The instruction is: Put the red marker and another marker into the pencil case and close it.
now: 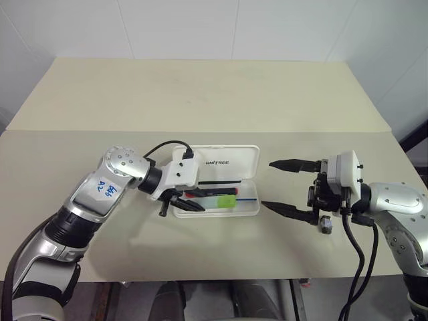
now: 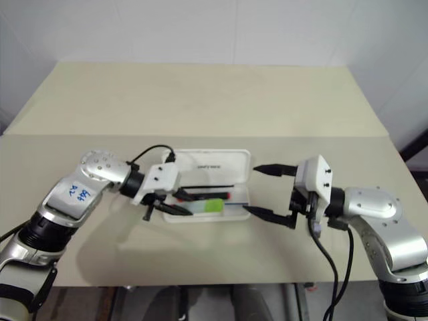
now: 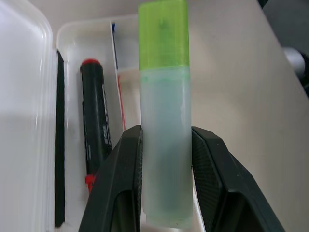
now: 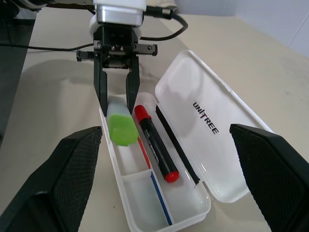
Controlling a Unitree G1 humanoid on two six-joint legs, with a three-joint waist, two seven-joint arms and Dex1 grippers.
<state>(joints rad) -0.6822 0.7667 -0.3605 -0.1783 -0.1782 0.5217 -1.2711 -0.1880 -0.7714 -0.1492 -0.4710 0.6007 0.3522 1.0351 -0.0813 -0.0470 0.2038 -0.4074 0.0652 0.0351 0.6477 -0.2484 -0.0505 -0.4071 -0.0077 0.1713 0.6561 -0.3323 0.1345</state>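
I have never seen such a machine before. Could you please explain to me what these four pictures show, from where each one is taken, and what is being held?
This is a humanoid robot with two arms, each ending in a gripper of two black fingers. Two pictures come from cameras in its head, looking down over a beige table. The other two come from a camera on each wrist, looking along that arm's fingers.

On the table lies a white pencil case, open, with "UNITREE" printed on its lid. The red marker, with a black barrel and red cap, already lies inside.

The left gripper is shut on the green-capped marker and holds it over the case's tray. The right gripper waits beside the case, wide open and holding nothing.
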